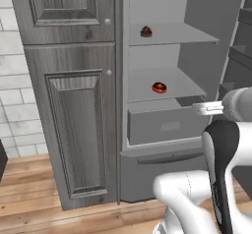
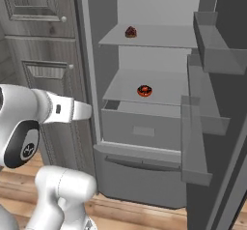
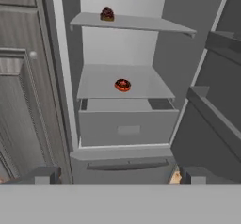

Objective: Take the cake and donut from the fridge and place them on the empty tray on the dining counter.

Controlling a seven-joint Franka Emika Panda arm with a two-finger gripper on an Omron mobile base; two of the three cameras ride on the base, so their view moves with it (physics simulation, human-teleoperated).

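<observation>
Sitting shelved: one cake (image 3: 107, 14) (one donut (image 3: 123, 84))

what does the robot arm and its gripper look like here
The arm is glossy white with rounded, tube-like links and dark grey to black joint sections; one dark joint bears a small round white mark. In the hand view the gripper shows two small, blocky dark grey finger tips. No loose cables are visible.

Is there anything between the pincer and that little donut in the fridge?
Nothing visible. The fridge door is swung open, and the donut sits alone near the front edge of the lower shelf, above the drawer. The pincer is open and faces straight into the compartment. The cake sits on the shelf above, out of the way.
</observation>
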